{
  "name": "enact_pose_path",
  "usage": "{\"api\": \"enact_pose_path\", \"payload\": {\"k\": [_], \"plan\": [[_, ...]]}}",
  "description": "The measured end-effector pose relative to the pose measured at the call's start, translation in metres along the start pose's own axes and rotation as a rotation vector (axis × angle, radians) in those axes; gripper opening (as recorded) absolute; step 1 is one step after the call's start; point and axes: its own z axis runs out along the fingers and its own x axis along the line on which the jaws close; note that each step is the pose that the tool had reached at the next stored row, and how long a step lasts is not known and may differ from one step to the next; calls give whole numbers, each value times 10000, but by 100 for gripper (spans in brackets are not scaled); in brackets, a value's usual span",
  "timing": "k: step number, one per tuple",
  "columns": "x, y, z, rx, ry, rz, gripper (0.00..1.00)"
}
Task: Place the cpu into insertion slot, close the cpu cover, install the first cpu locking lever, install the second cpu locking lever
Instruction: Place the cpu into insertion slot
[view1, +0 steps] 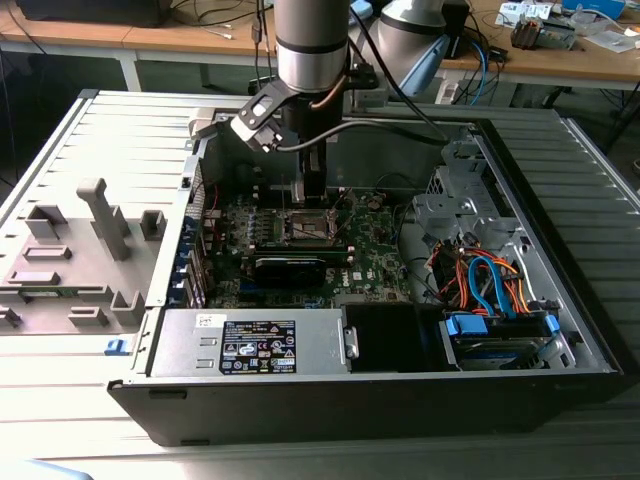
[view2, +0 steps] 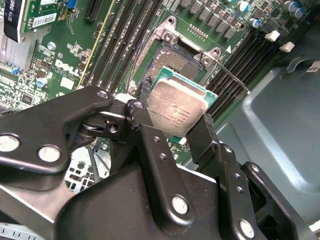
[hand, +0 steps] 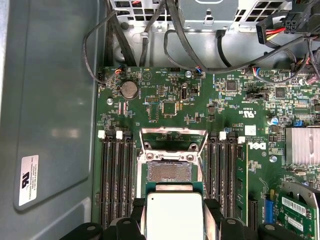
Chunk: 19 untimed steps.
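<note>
Gripper (view2: 170, 125) pinches the cpu (view2: 177, 107) by two opposite edges, a finger (hand: 214, 212) pressed on each side. The cpu sits over one side of the slot (hand: 169, 172) (gold contacts show past it; can't tell if it touches). Cover (hand: 173, 139) stands open on the slot's other side. A lever (view2: 232, 77) sticks out beside the slot. In the exterior view, the arm (view1: 310, 40) reaches into the case (view1: 560, 330) over the motherboard (view1: 375, 250).

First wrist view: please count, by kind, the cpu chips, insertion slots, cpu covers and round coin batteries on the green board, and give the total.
cpu: 1
insertion slot: 1
cpu cover: 1
coin battery: 1
Total: 4
</note>
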Motion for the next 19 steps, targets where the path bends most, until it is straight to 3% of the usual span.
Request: {"api": "enact_pose_path", "payload": {"k": [19], "plan": [[-1, -4, 74, 0, 0, 0, 55]]}}
